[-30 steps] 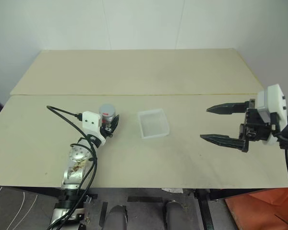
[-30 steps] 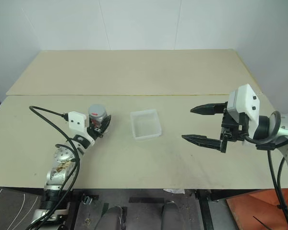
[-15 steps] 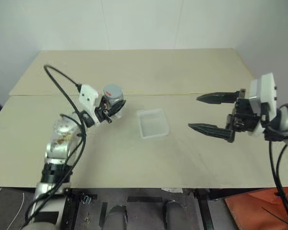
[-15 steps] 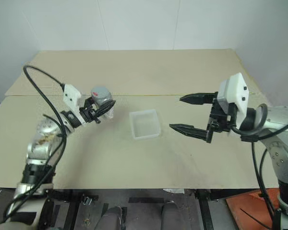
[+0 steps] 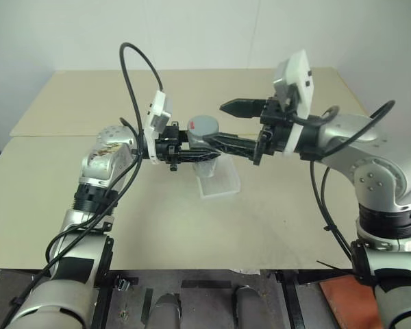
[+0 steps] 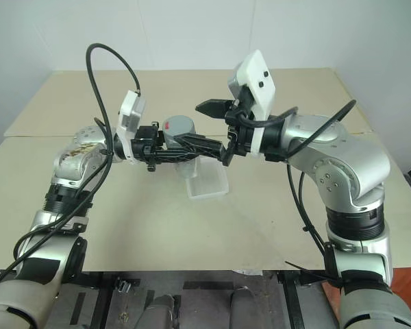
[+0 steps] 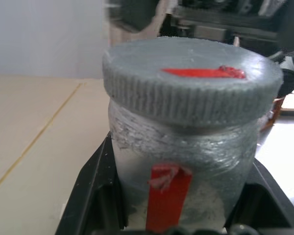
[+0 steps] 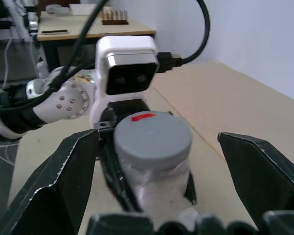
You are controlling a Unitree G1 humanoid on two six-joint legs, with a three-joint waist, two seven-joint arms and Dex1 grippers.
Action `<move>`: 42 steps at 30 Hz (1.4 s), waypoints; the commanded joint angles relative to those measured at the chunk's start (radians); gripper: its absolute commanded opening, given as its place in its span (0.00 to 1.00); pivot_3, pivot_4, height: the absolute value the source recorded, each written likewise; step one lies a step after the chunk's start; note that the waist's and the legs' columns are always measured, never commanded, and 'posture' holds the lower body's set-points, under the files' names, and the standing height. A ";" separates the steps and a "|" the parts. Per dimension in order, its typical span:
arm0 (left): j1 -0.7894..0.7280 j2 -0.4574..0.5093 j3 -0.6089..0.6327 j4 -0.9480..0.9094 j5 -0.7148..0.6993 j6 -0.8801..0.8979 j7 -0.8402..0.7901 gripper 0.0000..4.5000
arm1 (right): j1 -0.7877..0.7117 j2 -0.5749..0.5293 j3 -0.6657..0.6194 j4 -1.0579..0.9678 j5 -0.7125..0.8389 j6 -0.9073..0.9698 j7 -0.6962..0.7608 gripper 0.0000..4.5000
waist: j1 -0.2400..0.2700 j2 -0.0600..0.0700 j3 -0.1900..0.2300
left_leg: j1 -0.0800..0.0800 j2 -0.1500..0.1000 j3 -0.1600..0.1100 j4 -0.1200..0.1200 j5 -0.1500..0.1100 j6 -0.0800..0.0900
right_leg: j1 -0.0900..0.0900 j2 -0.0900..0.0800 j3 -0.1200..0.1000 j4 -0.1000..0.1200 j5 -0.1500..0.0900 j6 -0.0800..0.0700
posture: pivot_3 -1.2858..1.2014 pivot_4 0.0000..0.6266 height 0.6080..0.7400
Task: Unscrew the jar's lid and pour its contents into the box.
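Above a pale beige table [image 5: 68,205] set against plain white walls [image 5: 68,34], the left gripper [image 5: 195,156] is clamped on the jar [image 7: 186,166], holding it upright over the translucent box [image 5: 219,184]. The right gripper [image 5: 225,125] is spread wide, its fingers [image 8: 63,176] flanking the grey lid [image 5: 204,125] without touching it.

A: What finish is the lid [image 7: 191,88] showing?

B: It is showing matt grey plastic, ribbed around the rim, with a glossy red mark on top.

A: And the jar [image 7: 183,169]?

B: Its silvery-clear wall is looking wrinkled and rough.

A: The box [image 5: 219,184]?

B: It is appearing as smooth translucent white plastic, on a matt beige desk [image 5: 288,226].
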 commanded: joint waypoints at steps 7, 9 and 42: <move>-0.058 -0.034 0.016 0.038 0.017 -0.057 -0.046 0.43 | -0.045 0.029 0.022 -0.007 -0.032 0.025 -0.024 1.00 | -0.015 0.000 0.000 | 0.000 0.000 0.000 0.000 0.000 0.000 | -0.001 0.000 0.000 0.001 0.000 0.000 | 0.52 0.24 1.00; -0.059 -0.034 0.017 0.042 0.017 -0.060 -0.047 0.43 | -0.046 0.032 0.025 -0.005 -0.035 0.024 -0.021 1.00 | -0.015 0.000 0.000 | 0.000 0.000 0.000 0.000 0.000 0.000 | -0.001 0.000 0.000 0.001 0.000 0.000 | 0.52 0.24 1.00; 0.051 0.049 0.051 -0.287 -0.107 0.152 -0.099 0.43 | -0.396 0.303 0.139 0.935 -0.218 -0.604 0.994 0.61 | -0.067 0.001 0.001 | 0.002 0.000 -0.002 0.000 0.003 -0.006 | 0.000 0.001 0.000 0.006 0.000 0.000 | 0.52 0.24 1.00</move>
